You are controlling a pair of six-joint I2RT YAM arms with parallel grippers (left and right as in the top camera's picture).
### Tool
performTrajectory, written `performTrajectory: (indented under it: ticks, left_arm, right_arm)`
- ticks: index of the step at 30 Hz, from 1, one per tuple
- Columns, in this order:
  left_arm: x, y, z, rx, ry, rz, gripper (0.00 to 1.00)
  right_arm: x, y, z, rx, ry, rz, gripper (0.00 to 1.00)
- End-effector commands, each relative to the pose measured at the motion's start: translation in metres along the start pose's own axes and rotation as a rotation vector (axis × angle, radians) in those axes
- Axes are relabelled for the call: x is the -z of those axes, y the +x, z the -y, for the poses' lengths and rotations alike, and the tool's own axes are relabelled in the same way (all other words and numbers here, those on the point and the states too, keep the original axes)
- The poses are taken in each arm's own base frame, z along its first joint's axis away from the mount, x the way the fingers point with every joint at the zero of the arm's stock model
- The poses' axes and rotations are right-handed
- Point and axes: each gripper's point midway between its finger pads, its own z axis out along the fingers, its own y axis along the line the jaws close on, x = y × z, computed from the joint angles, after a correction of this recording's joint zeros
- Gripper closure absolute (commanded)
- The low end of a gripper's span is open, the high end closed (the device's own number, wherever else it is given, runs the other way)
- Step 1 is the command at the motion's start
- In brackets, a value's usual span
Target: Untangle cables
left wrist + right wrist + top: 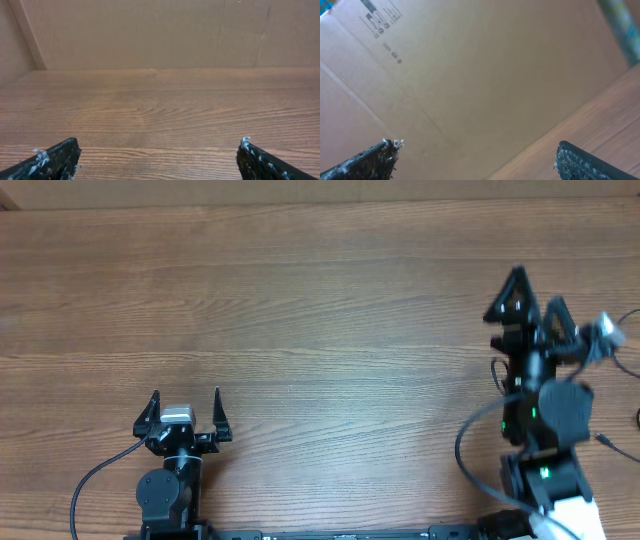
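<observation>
Black cable (604,440), thin, mostly out of view

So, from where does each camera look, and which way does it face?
Overhead: fixed above, looking straight down on the wooden table; the left gripper and right gripper show.
Left wrist: low over the table, facing forward to a cardboard wall; its two fingers, wide apart, sit at the bottom corners.
Right wrist: tilted upward at the cardboard wall, table only at lower right; its fingers at the bottom corners.
Shared: both wrist views see the cardboard wall and table.
</observation>
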Motion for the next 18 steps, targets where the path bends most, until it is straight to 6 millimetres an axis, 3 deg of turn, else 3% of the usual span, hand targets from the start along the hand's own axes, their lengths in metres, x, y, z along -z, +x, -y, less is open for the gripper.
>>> performTrajectory:
  ticks: [1, 6, 11, 18]
  left_arm:
    - [0.000, -0.001, 0.003, -0.013, 0.014, 0.007, 0.00]
    - [0.000, -0.001, 0.003, -0.013, 0.014, 0.007, 0.00]
    - [0.000, -0.001, 0.003, -0.013, 0.014, 0.007, 0.01]
    - [0.000, -0.001, 0.003, -0.013, 0.014, 0.007, 0.01]
  right_arm:
    - [0.020, -0.006, 0.010, 0.140, -0.008, 0.048, 0.00]
    - [0.046, -0.008, 0.024, 0.276, -0.013, 0.075, 0.00]
    - [0.069, -0.012, 0.044, 0.286, 0.008, 0.094, 0.00]
    - [0.077, -0.019, 0.055, 0.308, 0.017, 0.108, 0.00]
